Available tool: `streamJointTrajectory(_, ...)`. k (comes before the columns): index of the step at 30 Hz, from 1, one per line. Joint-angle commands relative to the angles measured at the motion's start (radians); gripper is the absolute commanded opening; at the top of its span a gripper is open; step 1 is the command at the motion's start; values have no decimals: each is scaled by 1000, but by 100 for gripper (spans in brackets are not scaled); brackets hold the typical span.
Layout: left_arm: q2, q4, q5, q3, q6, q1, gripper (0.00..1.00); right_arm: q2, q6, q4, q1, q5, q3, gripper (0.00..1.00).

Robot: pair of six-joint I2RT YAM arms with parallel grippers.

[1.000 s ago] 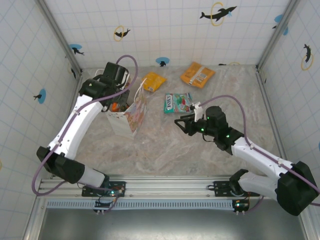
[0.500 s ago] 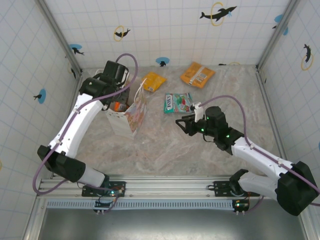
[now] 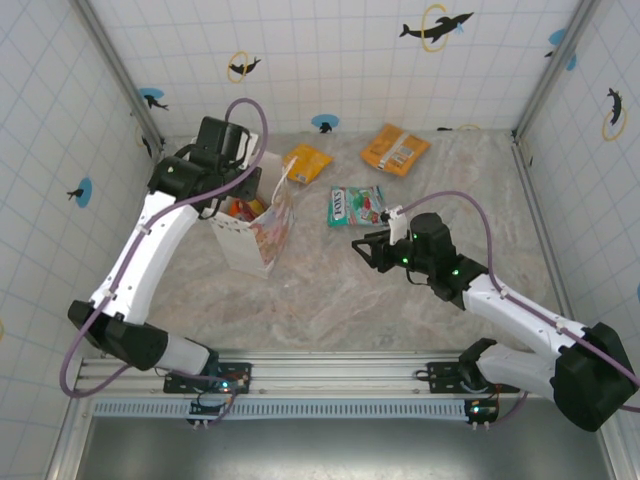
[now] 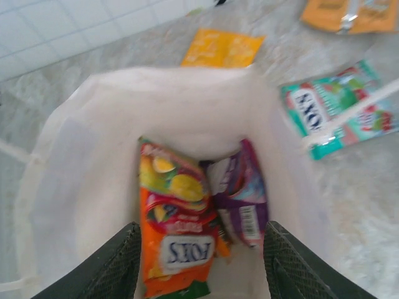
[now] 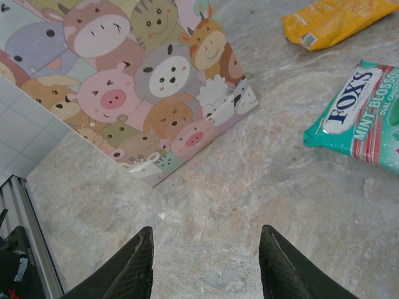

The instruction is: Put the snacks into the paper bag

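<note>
Jaws of the right gripper (image 3: 365,247) stood spread and empty at mid-frame in the top view, and the teal packet (image 3: 356,205) lay flat just above them, long axis left to right, nearer this arm than the left. Left of it, the left gripper (image 4: 202,249) hung spread over the paper bag (image 3: 262,235), the red-orange packet (image 4: 174,224) and purple packet (image 4: 243,193) lying inside; two orange-yellow packets (image 3: 307,163) waited farther up, near the back wall (image 3: 330,60).
</note>
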Motion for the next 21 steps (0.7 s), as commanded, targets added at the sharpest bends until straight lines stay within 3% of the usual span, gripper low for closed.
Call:
streamJointTrajectory(1,-37,68,131,28,-9,7,54,18,-11,-55,7,32,54,47)
streamJointTrajectory(11,2,201,250,35,21,-20,54,145,-23,-225,-32,93,178,47)
streamJointTrajectory(21,111,288,171,128,16,-153,55,214,-18,-273,-190,14,270,48)
